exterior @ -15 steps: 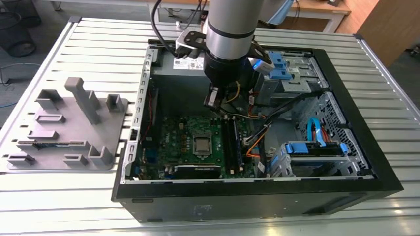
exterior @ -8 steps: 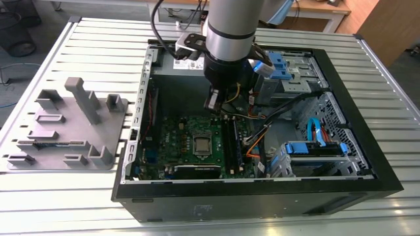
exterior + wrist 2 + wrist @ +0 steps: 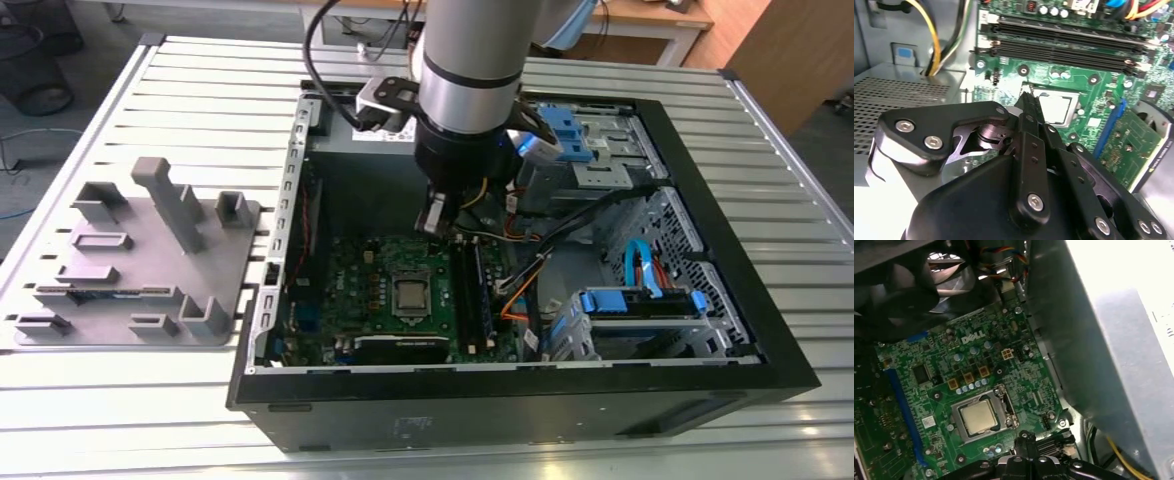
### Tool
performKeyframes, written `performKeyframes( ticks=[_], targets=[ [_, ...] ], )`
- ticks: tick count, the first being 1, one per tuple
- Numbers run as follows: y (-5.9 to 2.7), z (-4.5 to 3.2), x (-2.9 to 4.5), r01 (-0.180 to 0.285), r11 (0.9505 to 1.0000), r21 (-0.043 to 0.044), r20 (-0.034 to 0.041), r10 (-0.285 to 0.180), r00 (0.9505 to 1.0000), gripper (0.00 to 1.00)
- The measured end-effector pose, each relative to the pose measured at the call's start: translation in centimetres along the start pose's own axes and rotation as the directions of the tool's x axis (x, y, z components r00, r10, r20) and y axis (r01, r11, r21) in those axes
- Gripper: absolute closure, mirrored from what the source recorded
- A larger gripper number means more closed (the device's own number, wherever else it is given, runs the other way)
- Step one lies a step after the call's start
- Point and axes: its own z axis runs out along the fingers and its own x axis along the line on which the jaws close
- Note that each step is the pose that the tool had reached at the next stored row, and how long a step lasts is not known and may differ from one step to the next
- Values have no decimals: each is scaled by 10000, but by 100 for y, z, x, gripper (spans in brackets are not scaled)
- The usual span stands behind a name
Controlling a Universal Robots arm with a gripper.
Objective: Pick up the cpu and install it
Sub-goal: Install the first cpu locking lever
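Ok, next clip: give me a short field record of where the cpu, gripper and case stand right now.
cpu: lying flat in the motherboard socket, silver top up
gripper: inside the open computer case, above the board beside the socket; holding nothing
fingers: closed together
motherboard: green, lying flat on the case floor
fixture block: grey, on the table at the exterior view's left

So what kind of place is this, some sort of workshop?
Probably a robotics lab or test bench for computer assembly. An opened computer case lies on a slotted metal table, a robot arm reaches over its green motherboard, and a grey fixture tray sits beside it.
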Motion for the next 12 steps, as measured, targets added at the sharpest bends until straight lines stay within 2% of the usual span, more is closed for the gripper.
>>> performKeyframes(
  ticks=[5,12],
  targets=[
    [-35,6,85,-35,10000,14,-37,35,10000,89],
    [-38,10,94,-57,10000,19,-50,58,10000,89]
  ],
)
